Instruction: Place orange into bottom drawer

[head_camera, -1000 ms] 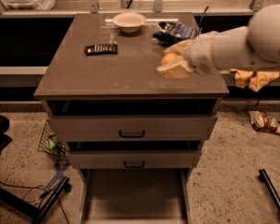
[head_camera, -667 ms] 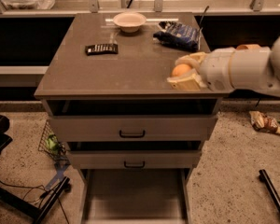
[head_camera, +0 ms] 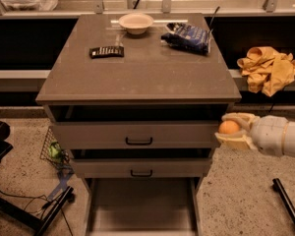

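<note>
The orange (head_camera: 229, 127) is a small round fruit held between the pale fingers (head_camera: 236, 141) of my gripper (head_camera: 231, 130). The gripper comes in from the right edge on a white arm and hangs off the cabinet's right front corner, level with the top drawer front. The bottom drawer (head_camera: 142, 208) is pulled out at the bottom of the view, a wide shallow tray with nothing on its flat floor. It lies below and to the left of the gripper.
The two upper drawers (head_camera: 137, 136) stand slightly open with black handles. On the cabinet top (head_camera: 137, 68) are a white bowl (head_camera: 135, 21), a black bar (head_camera: 106, 51) and a blue chip bag (head_camera: 188, 36). A yellow cloth (head_camera: 268, 69) lies right; a black stand (head_camera: 44, 215) lower left.
My gripper has carried the orange off the cabinet top, rightward and down past the right front corner to the level of the top drawer.
</note>
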Action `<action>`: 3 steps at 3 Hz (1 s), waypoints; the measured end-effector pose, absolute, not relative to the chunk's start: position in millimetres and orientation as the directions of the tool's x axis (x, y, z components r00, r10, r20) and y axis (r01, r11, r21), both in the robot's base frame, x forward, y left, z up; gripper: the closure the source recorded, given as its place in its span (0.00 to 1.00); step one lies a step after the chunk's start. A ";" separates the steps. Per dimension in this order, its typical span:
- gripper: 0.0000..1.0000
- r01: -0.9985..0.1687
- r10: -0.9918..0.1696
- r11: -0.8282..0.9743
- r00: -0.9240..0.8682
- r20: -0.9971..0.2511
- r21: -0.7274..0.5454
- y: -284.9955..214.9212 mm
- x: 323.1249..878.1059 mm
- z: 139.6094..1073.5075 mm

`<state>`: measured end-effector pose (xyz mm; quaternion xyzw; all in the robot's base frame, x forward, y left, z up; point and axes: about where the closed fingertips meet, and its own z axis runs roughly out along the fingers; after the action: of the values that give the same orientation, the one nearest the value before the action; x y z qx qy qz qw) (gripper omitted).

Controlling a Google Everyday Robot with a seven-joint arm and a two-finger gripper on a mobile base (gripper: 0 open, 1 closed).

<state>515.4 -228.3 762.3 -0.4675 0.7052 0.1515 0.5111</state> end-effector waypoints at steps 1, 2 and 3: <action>1.00 -0.847 -0.558 0.463 -0.050 -0.828 -0.260 -252.1 501.5 693.4; 1.00 -0.847 -0.558 0.463 -0.050 -0.828 -0.260 -252.1 501.5 693.4; 1.00 -0.863 -0.549 0.435 -0.027 -0.835 -0.258 -239.9 497.0 679.7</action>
<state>497.0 -239.9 679.7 -0.5057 0.6979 0.1632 0.4801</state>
